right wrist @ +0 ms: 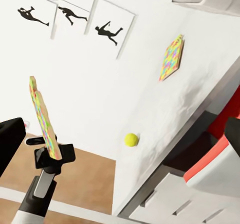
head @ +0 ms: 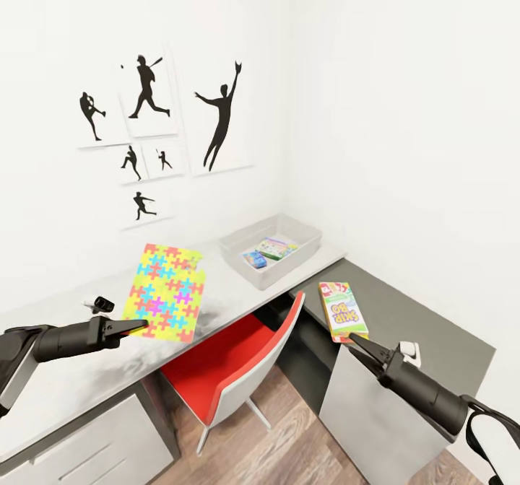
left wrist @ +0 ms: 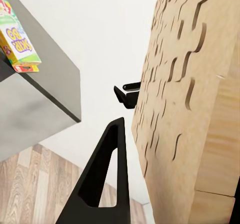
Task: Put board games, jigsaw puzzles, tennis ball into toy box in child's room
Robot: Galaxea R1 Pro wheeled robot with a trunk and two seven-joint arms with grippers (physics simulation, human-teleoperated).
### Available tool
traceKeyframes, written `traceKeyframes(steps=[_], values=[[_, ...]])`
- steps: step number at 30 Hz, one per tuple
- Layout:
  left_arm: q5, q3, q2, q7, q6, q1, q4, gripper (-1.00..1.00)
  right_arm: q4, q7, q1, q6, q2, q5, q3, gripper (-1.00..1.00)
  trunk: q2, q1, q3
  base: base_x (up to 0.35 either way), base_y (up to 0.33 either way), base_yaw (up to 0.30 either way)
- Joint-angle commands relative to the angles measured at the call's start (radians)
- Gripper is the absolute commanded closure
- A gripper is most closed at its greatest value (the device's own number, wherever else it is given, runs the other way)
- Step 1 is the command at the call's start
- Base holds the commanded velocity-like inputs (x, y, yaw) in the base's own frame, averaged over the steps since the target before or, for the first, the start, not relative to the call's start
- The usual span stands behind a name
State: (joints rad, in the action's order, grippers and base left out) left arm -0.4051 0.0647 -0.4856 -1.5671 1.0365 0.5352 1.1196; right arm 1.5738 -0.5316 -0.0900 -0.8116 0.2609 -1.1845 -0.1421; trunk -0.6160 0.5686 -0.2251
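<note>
My left gripper [head: 137,324] is shut on the lower corner of a colourful jigsaw puzzle [head: 165,296], holding it tilted above the table [head: 79,377]. Its wooden back [left wrist: 190,94] shows in the left wrist view, against the gripper [left wrist: 120,105]. A Skip-Bo board game [head: 341,310] lies on a dark grey lower top [head: 426,326]. My right gripper [head: 355,339] stands open at its near end, fingers [right wrist: 10,144] wide apart. The grey toy box [head: 278,272] at the table's far end holds a few items. The right wrist view shows a tennis ball [right wrist: 131,139] and a second puzzle [right wrist: 171,56] over the table.
A red and white chair [head: 231,355] is pushed under the table between my arms. Drawers [head: 87,442] sit below the table on the left. White walls close the corner, with black silhouette posters [head: 148,88]. Wood floor [head: 289,449] lies below.
</note>
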Motion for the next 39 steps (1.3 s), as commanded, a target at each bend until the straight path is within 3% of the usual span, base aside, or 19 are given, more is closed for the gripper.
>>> traceKeyframes(steps=[1,13,31,39], values=[[0.001,0.000,0.000,-0.004,0.011,0.001,0.000,1.00,0.000,-0.002,0.000,-0.006,0.000,-0.001,-0.001,-1.00,0.006,-0.004,0.003,0.000,0.000,0.000],[0.002,0.000,0.001,-0.004,0.011,0.001,-0.001,1.00,0.000,-0.076,0.005,0.047,0.001,-0.001,-0.002,-1.00,0.090,-0.050,0.060,0.000,0.000,0.000],[0.002,0.000,0.000,-0.004,0.011,0.001,-0.001,1.00,0.000,-0.082,0.006,0.052,0.001,0.000,-0.004,-1.00,0.216,-0.119,0.146,0.000,0.000,0.000],[0.002,0.000,0.001,-0.004,0.011,0.001,-0.001,1.00,0.000,-0.083,0.006,0.084,0.001,-0.001,0.002,-1.00,0.216,-0.119,0.158,0.000,0.000,0.000]])
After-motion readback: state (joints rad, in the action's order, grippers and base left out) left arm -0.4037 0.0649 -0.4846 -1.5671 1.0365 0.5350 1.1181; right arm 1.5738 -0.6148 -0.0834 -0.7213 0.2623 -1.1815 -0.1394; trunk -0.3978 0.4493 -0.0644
